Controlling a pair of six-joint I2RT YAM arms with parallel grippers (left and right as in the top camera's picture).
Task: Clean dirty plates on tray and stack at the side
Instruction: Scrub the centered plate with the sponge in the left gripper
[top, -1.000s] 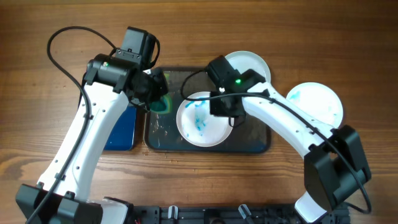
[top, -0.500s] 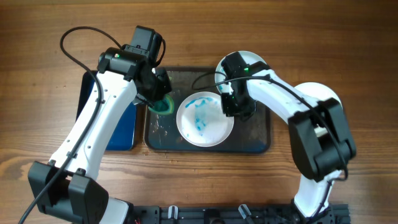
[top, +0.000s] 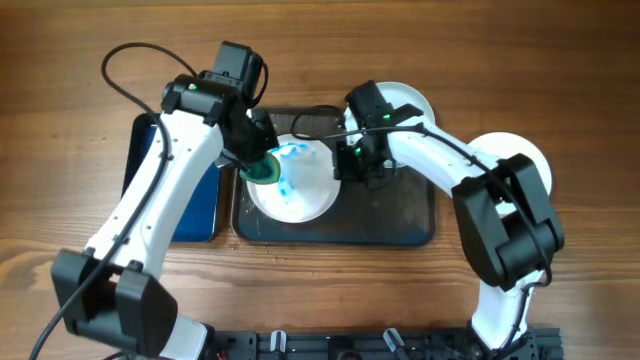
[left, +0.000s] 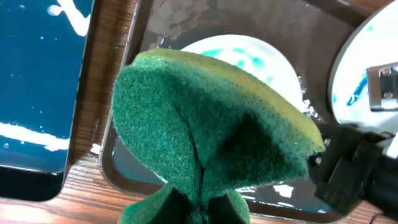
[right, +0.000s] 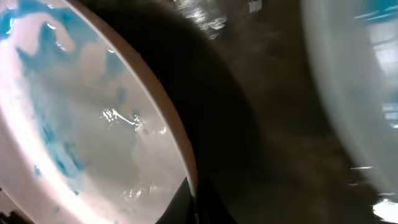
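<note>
Three plates are in play, and the risks gather around the one inside the tray (top: 400, 225). Just left of the tray lies a narrow blue tray (top: 190, 200); if the left arm swings wide, its elbow or cable could catch that rim. Over the tray's left half the left tool (top: 258, 157) is pressed together on a folded green sponge (left: 205, 124), which hangs at the near-left edge of the smeared plate (top: 295, 190). A scrub that bears down off-centre there could tip the plate or skid it against the tray's wall. At the middle of the tray the right tool (top: 350, 165) appears to pinch that plate's right rim. The hold is narrow and the surface looks wet, so I judge a slip likely if the sponge pushes hard toward it. The blue smears could also be spread about rather than lifted. Just past the tray's far right corner sits a second plate (top: 410, 98), close under the right arm, which could nudge it. A third plate (top: 520, 165) rests on the table (top: 60, 60) well right of the tray. No brand, label or writing can be read in any view.
</note>
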